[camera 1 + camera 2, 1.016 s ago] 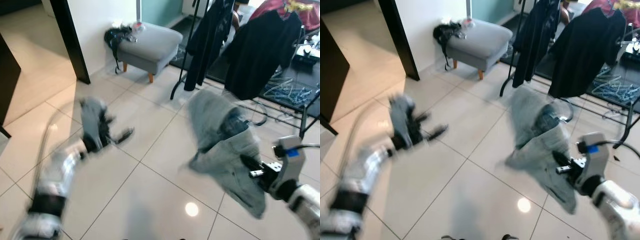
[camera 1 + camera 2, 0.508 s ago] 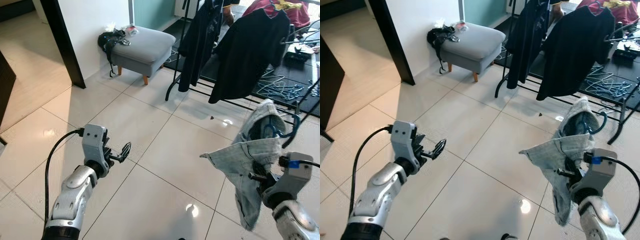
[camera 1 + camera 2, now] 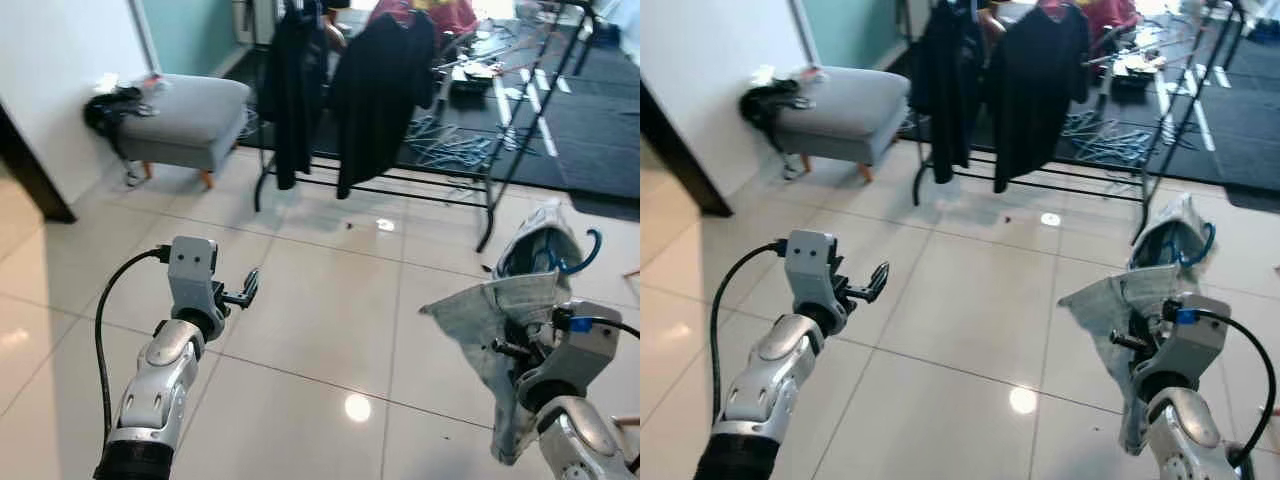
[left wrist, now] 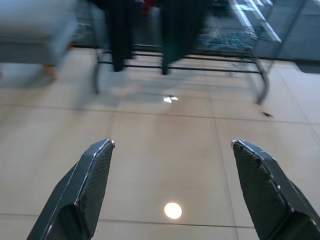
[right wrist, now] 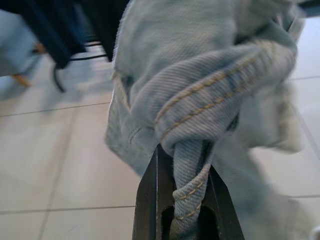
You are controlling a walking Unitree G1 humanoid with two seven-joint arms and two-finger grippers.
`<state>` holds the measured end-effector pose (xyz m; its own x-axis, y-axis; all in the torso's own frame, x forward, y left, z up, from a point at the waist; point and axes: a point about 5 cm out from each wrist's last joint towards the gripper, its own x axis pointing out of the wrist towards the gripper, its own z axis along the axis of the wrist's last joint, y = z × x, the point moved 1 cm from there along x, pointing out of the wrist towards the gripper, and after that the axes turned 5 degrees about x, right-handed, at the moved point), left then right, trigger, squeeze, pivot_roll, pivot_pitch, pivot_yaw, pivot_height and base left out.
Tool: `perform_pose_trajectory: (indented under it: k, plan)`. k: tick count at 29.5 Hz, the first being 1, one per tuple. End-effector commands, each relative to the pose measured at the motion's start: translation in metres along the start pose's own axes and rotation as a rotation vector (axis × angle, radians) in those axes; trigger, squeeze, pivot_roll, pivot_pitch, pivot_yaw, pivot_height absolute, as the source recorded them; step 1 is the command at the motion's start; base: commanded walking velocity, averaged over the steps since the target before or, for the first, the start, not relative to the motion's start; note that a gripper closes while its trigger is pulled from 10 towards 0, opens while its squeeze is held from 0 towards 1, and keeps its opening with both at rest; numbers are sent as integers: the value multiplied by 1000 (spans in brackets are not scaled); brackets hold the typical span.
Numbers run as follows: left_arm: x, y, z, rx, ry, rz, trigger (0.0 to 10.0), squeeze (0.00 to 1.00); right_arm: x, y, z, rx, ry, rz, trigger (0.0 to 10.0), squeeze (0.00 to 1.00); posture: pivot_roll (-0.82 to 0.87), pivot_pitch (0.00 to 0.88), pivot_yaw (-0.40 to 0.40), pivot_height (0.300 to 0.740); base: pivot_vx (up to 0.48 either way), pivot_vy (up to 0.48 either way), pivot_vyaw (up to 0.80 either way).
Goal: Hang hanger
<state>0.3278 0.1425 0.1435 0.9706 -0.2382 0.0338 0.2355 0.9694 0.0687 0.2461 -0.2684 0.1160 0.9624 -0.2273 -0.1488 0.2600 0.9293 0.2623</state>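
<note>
While the right gripper (image 5: 184, 200) is held low on the robot's right, its two black fingers are clamped on a fold of a pale denim garment (image 3: 505, 320), which hangs bunched from a blue hanger (image 3: 585, 255) whose hook curls out at the top of the bundle. Garment and hanger hang over the tiled floor (image 3: 330, 330), clear of the black clothes rack (image 3: 490, 180) beyond, where dark clothing (image 3: 375, 90) hangs. Left gripper (image 3: 248, 289) is raised over bare tile, fingers spread wide apart and gripping nothing. Grey ottoman (image 3: 185, 115) stands by the wall, left of the rack.
</note>
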Motion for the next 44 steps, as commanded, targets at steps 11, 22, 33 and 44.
perform_pose_trajectory:
  k: [11, 22, 33, 44]
  plan:
    - [1, 6, -6, 14, 31, 28, 10000, 0, 3, 20, 12, -45, -65, 113, 10000, 0, -77, 193, -14, 740, 341, 0, 48]
    - [6, 6, -5, 20, 27, 35, 10000, 0, 3, 26, 15, -60, -87, 159, 10000, 0, -75, 194, -16, 740, 459, 0, 445]
    - [13, 6, -4, 33, 28, 14, 10000, 0, 8, 26, 16, -85, -87, 162, 10000, 0, -73, 195, -14, 740, 480, 0, 0]
    - [14, 6, -5, 35, 31, 13, 10000, 0, 8, 27, 16, -54, -99, 172, 10000, 0, -73, 195, -14, 740, 480, 0, -582]
